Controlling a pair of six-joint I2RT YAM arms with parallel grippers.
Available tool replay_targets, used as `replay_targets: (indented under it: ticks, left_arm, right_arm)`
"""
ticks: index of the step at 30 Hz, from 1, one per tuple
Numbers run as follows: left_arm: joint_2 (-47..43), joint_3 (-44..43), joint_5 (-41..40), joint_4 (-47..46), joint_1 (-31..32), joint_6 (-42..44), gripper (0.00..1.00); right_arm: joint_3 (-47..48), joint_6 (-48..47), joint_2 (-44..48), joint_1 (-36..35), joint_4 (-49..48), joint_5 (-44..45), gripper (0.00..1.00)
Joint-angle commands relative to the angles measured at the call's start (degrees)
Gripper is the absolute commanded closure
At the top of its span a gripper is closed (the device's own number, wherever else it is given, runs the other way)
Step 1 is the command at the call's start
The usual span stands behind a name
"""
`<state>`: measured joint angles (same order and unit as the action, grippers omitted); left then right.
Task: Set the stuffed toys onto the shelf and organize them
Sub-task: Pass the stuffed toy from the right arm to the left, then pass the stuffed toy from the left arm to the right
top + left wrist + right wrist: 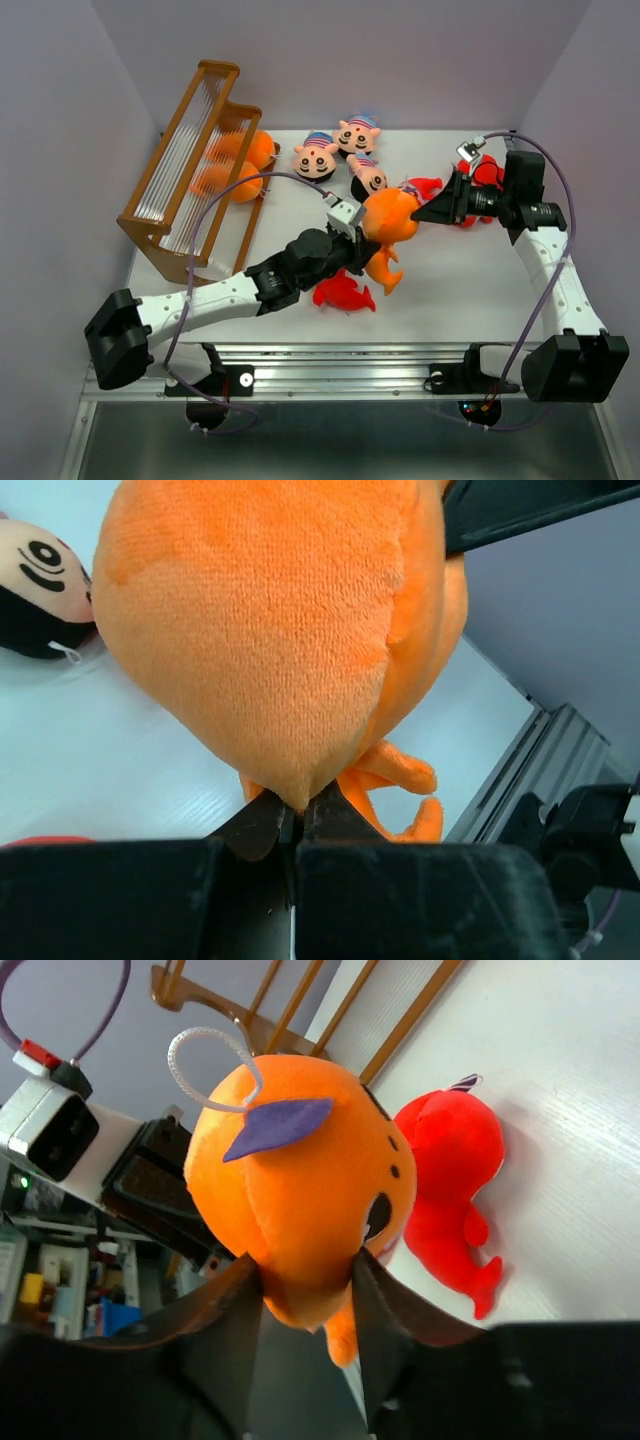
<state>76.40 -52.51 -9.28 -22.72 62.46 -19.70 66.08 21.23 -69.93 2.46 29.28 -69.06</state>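
A round orange stuffed toy (pixel 392 215) hangs above the table's middle, between my two grippers. My left gripper (pixel 350 228) is shut, pinching a fold of its plush, as the left wrist view (pixel 293 815) shows. My right gripper (pixel 425 212) is partly open around the same orange toy (pixel 300 1180), one finger on each side (pixel 305 1275). A red toy (pixel 343 293) lies on the table below; it also shows in the right wrist view (pixel 455 1180). Two orange toys (pixel 245 152) sit on the shelf (pixel 190 170) at the far left. Three doll heads (pixel 316 155) lie at the back.
More red toys (pixel 485 175) lie at the back right behind my right gripper. Orange limbs (pixel 383 270) dangle under the held toy. A doll head (pixel 35 590) lies close to the left gripper. The table's metal front rail (pixel 340 375) runs along the near edge.
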Motion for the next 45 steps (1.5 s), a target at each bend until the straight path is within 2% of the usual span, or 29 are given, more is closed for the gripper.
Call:
replay_targets:
  ticks: [1,2,4,5,6,7,10,11,12,16,18,23,29,34,37,38,40,41,44,45]
  left_arm:
    - [-8.10,4.69,7.93,2.76,-1.19,6.43,1.00]
    - [-10.02,5.31,9.61,5.81,-1.89,7.91,1.00]
    - [-11.79,5.23,15.06,9.61,-2.51,8.89,1.00]
    - [-12.50,4.97,16.21,11.63,-2.78,9.50,1.00]
    - [-13.81,4.35,17.27,15.82,-3.30,10.47,1.00]
    - [-14.26,3.91,19.80,17.78,-3.57,11.08,1.00]
    - [-15.14,2.07,24.55,25.60,-4.01,13.72,1.00]
    - [-15.14,1.63,25.44,27.27,-4.10,14.42,1.00]
    - [-14.79,0.75,26.32,30.16,-4.10,14.95,1.00]
    - [-12.77,-1.36,28.53,35.55,-4.27,17.59,1.00]
    - [-11.81,-1.98,28.70,36.51,-4.27,18.21,1.00]
    - [-9.61,-3.65,30.02,36.08,-4.36,19.44,1.00]
    - [-5.39,-6.20,31.78,35.64,-4.36,19.44,1.00]
    - [-4.33,-6.73,32.13,33.53,-4.36,19.35,1.00]
    - [-4.68,-6.03,32.13,31.78,-4.27,18.48,1.00]
    - [-4.77,-5.85,32.13,31.34,-4.36,18.21,1.00]
    - [-5.03,-5.41,32.13,30.11,-4.27,17.69,1.00]
    - [-5.12,-5.23,32.13,29.67,-4.36,16.99,1.00]
    - [-6.17,-4.27,31.96,27.47,-4.36,15.84,1.00]
    - [-7.13,-3.57,31.34,26.34,-4.45,15.14,1.00]
  right_arm:
    - [2.99,-17.15,2.52,0.35,8.30,-1.70,0.45]
    - [6.04,-28.15,2.43,0.35,11.99,-0.65,0.33]
    - [9.13,-40.16,2.08,0.35,24.64,1.02,0.21]
    - [10.37,-54.23,2.08,0.35,29.04,2.42,0.17]
    - [12.03,-61.85,2.25,0.35,33.52,3.65,0.13]
    - [12.14,-72.28,2.69,0.35,39.13,6.10,0.11]
    - [9.95,-86.66,5.94,0.35,46.62,7.97,0.03]
    - [9.24,-95.67,6.90,0.35,48.31,8.15,0.02]
    - [8.63,-99.16,8.48,0.35,50.07,8.06,0.00]
    - [5.73,-101.13,9.64,0.35,50.18,6.83,0.00]
    - [5.11,-100.34,9.29,-3.31,50.18,6.83,0.00]
    - [2.91,-95.95,7.97,-12.20,50.18,6.05,0.01]
    - [3.26,-94.89,5.42,-15.64,50.18,6.04,0.03]
    - [2.13,-93.32,3.31,-18.10,48.25,8.14,0.09]
    - [0.28,-91.03,3.22,-20.12,45.53,8.85,0.20]
    - [-0.25,-90.15,3.22,-20.73,44.65,9.11,0.28]
    - [-1.39,-87.95,3.48,-22.93,41.22,9.90,0.37]
    - [-2.53,-85.59,3.57,-23.55,39.99,10.95,0.46]
    - [-3.77,-82.41,3.49,-25.31,36.65,12.63,0.60]
    - [-3.42,-81.71,3.40,-25.31,36.12,12.63,0.70]
